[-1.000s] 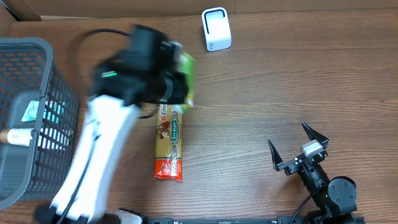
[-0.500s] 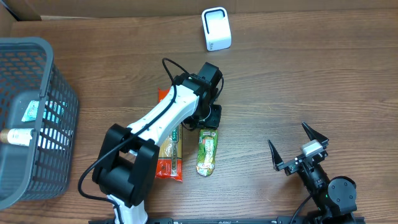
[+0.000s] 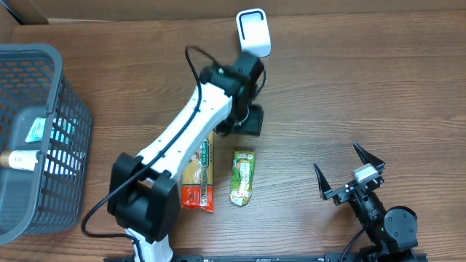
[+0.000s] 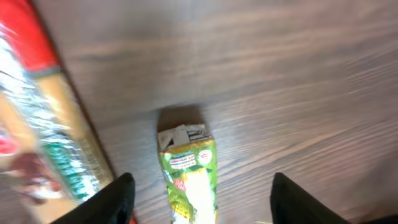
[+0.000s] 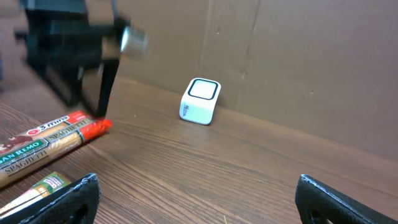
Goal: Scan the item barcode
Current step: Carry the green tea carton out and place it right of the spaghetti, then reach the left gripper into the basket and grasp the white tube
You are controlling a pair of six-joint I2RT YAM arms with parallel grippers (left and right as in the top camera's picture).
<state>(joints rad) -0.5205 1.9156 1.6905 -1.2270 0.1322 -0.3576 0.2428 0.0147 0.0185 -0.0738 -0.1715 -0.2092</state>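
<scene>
A green snack packet lies flat on the wooden table, right of a long spaghetti pack. My left gripper hovers above the packet's far end, open, with nothing between its fingers. In the left wrist view the packet shows below, between the two dark fingertips, with the spaghetti to the left. The white barcode scanner stands at the back of the table. My right gripper rests wide open at the front right, empty. From its view I see the scanner, spaghetti and packet.
A grey mesh basket stands at the left edge with a bottle and a blue-white pack inside. A cardboard wall backs the table behind the scanner. The left arm stretches over the spaghetti.
The left gripper brought the green packet down beside the spaghetti, let it go, opened, and has drawn back toward the scanner. The right arm has not moved.
</scene>
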